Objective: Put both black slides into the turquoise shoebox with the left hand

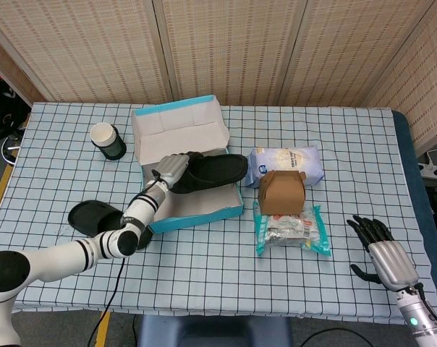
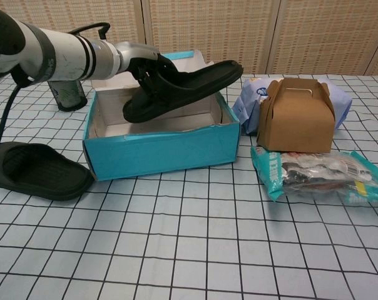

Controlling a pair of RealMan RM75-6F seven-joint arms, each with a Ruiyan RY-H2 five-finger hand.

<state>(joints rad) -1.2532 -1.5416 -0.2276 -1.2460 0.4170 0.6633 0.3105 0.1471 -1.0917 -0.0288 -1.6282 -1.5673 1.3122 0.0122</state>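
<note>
A: State illumination.
B: Bright, even, diffuse in both views. Shadows are soft and short; one lies under the brown carton (image 2: pixel 296 115) at right of centre in the chest view.
A: Glare?
B: Mild sheen on the plastic packet (image 2: pixel 320 177), lower right of the chest view.
A: Focus?
B: Sharp overall. Grid lines bow slightly at frame edges.
</note>
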